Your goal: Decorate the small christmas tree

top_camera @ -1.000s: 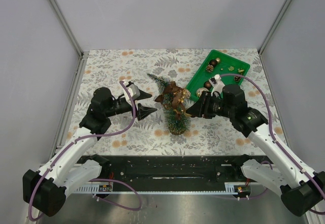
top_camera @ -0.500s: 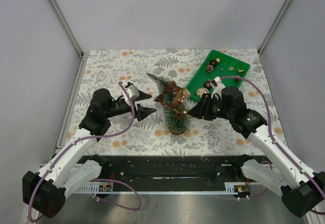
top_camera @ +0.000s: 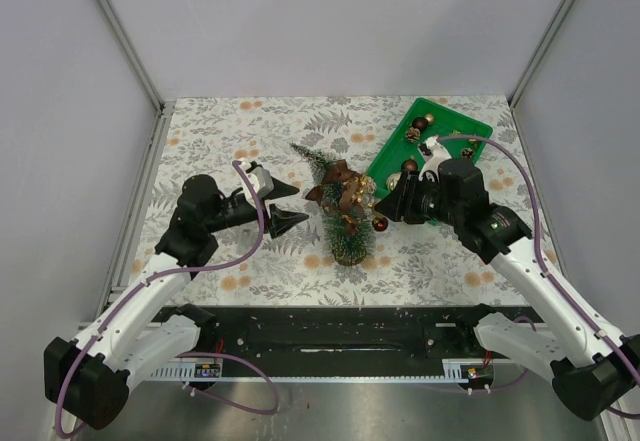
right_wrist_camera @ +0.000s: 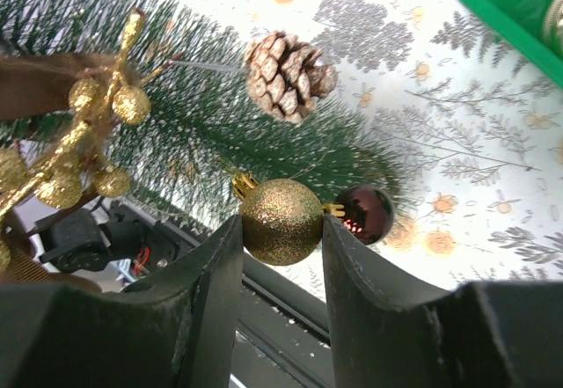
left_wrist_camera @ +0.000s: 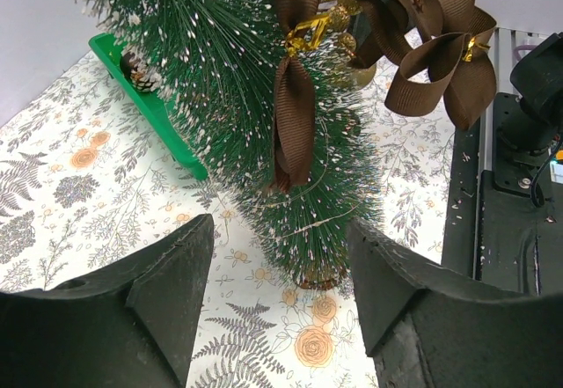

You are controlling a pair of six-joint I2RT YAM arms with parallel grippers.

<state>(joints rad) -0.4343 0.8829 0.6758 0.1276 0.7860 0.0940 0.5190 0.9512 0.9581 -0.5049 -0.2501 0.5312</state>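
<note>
Small christmas tree (top_camera: 335, 196) stands mid-tabletop (top_camera: 220, 131), just left of green tray (top_camera: 440, 136). Brown bows (left_wrist_camera: 295, 115) and pine cone (right_wrist_camera: 288, 76) already on it. Right gripper (right_wrist_camera: 281, 230) clamps gold ball (right_wrist_camera: 281, 221) against lower branches, likely to hang it. Left gripper (left_wrist_camera: 280, 230) open, empty, near trunk, probably ready to steady it.

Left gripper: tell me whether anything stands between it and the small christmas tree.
Nothing visible does. The left gripper is open, facing the lower half of the small christmas tree, with only bare tablecloth in the gap. The right gripper, shut on a gold bauble, is at the tree's other side.
</note>
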